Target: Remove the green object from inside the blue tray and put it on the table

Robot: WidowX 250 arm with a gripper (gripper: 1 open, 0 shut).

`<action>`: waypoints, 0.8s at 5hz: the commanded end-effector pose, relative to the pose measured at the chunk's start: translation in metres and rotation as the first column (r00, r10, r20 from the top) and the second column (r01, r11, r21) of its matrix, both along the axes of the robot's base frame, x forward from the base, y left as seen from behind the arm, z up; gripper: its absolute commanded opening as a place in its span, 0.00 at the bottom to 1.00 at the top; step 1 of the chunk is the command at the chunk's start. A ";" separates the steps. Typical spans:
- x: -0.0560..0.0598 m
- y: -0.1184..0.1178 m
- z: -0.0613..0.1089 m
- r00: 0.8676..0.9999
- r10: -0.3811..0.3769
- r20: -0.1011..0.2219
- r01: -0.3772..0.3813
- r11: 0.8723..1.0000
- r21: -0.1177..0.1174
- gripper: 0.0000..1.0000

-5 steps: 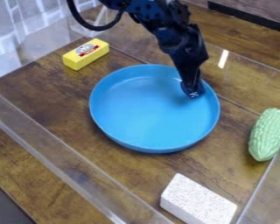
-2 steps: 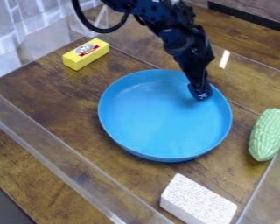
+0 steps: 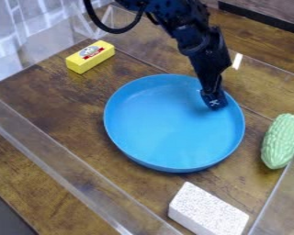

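Dark arm (image 3: 184, 35) angled down from above, pincer (image 3: 215, 102) closed, fingertips at blue tray (image 3: 172, 124) edge

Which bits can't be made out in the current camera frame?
- End effector fingertips, camera view: dark and tiny against the tray rim; whether they touch the tray can't be told.
- Tray's far rim, camera view: partly covered by the arm.
- Arm's upper part, camera view: cut off by the top edge.
- Yellow box label, camera view: too small to read.
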State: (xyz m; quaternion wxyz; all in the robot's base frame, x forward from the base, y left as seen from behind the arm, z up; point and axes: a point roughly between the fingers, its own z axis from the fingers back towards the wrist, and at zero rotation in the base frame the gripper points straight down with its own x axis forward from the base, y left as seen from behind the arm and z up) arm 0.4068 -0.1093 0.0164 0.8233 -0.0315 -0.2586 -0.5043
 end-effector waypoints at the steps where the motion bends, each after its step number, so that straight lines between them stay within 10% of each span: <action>1: 0.003 -0.009 -0.014 1.000 -0.023 -0.016 0.023 1.000 0.010 1.00; 4: 0.010 -0.041 -0.011 0.997 -0.072 -0.032 0.072 0.997 -0.002 1.00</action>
